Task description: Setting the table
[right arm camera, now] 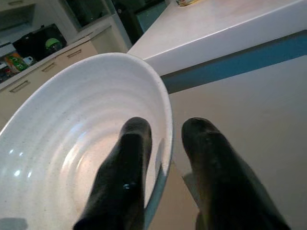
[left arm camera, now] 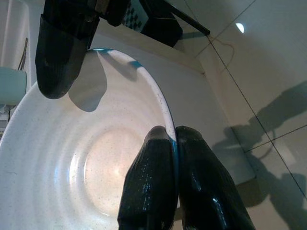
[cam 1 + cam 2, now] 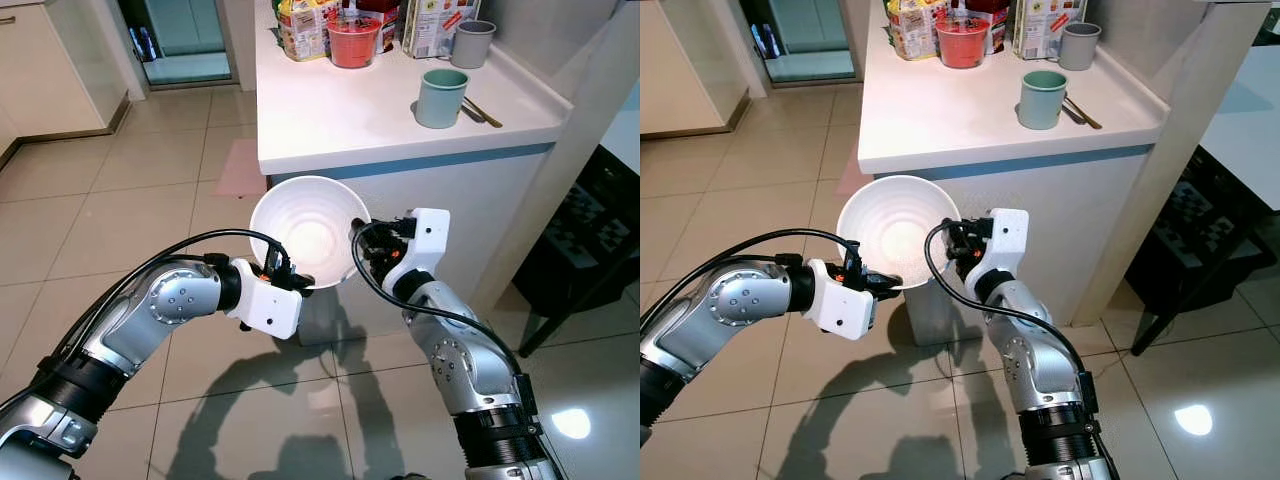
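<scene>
Below the near edge of the table, one white bowl is held in mid-air above the tiled floor, tilted so that its ribbed inside faces the head camera. Two hands engage the bowl. The left hand has its two fingers pressed together on the bowl's lower rim, one finger inside and one outside, pinching the wall between them. The right hand straddles the rim on the right side with its fingers parted: one finger lies inside the bowl, the other outside, and a visible gap remains on each side of the rim, so a firm grip is not confirmed. Both silver arms are bent at the elbow and reach inward, forearms converging toward the bowl. On the table stand two cups: one pale green cup near the front edge and one grey cup farther back. One red container and several food packages stand at the far end. Utensils lie just beside the green cup; their count cannot be determined.
</scene>
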